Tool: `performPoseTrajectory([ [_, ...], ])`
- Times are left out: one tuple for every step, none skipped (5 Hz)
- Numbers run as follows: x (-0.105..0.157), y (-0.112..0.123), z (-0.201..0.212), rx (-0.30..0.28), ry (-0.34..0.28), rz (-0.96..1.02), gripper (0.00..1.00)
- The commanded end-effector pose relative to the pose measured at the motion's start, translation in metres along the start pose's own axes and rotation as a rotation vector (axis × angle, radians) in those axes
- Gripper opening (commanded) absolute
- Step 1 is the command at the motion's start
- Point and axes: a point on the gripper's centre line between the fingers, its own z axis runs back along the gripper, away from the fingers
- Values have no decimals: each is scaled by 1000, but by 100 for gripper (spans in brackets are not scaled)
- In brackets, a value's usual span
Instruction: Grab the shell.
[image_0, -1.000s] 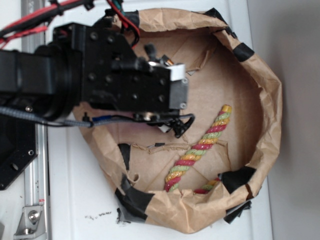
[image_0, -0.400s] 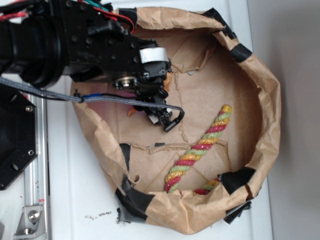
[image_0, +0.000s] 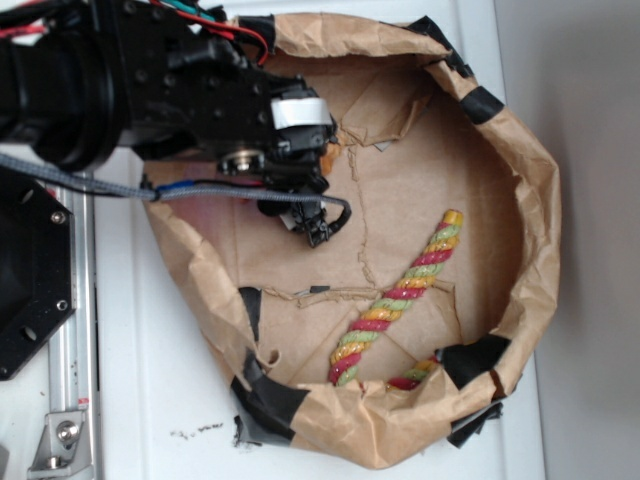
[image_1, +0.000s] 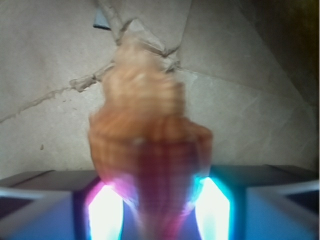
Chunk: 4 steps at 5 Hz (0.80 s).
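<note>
The shell (image_1: 147, 145), orange-brown with darker stripes, fills the middle of the wrist view, blurred, lying on brown paper with its narrow end toward the camera. Its tapered end sits between the two glowing pads (image_1: 106, 212) of my gripper (image_1: 159, 202), and a gap shows on each side, so the jaws stand open around it. In the exterior view only an orange sliver of the shell (image_0: 328, 160) peeks out beside the black gripper (image_0: 305, 150), at the upper left of the paper-lined basin (image_0: 540, 200).
A red-yellow-green twisted rope (image_0: 405, 290) lies diagonally at the basin's lower right. Crumpled paper walls patched with black tape (image_0: 475, 360) ring the floor. A grey cable loop (image_0: 320, 215) hangs below the arm. A metal rail (image_0: 75, 330) runs at left.
The arm has swung from the basin's centre-left up toward its upper-left corner and settled lower over the shell. The rope has not moved.
</note>
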Motion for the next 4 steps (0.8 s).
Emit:
performPoseTrajectory([
  [31,-9,38,-116,-38,-198,0],
  [42,-43,87,-100,-49,-321,0],
  [36,-60,111,-112,52,-422,0],
  [26,-65,116,-56,56,-454,0],
])
